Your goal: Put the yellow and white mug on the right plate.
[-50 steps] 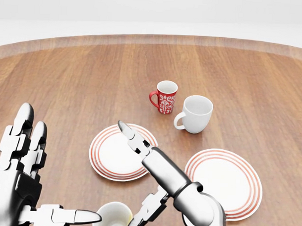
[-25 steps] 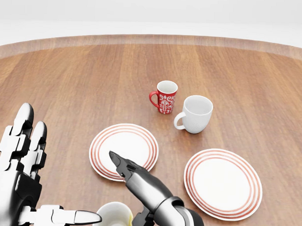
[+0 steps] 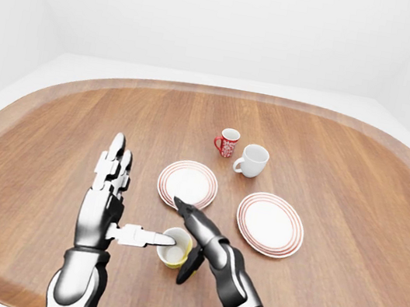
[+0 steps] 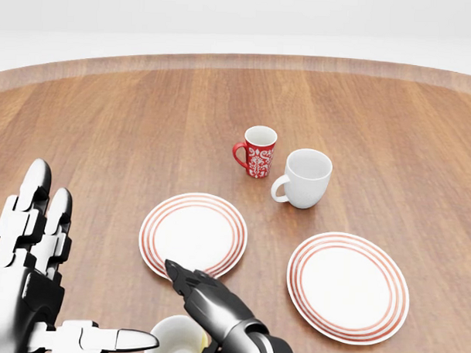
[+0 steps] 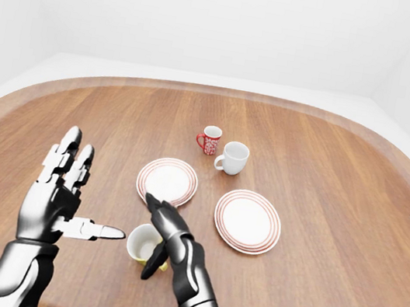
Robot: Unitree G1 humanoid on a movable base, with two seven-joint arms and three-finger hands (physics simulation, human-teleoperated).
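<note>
Three views show one wooden table with the robot's arms reaching in from the near edge.

Left-eye view: the yellow and white mug stands upright near the robot, well short of the right plate. The right hand sits just right of the mug, fingers spread and not clearly closed round it; one dark finger hangs beside the mug's wall. The left hand is held wide open, its thumb pointing at the mug's rim. A left plate lies just beyond the mug. Farther off stand a red mug and a white mug.

Head view: only the mug's rim shows at the bottom edge, partly hidden by the right hand.

Right-eye view: the right hand's fingers straddle the mug's right side; whether they touch it cannot be told.

Risks, as a judgement: a loose or one-sided grasp could tip or shove the mug leftward; the left thumb near the rim could knock it; a carry could catch the left plate or end on it.
</note>
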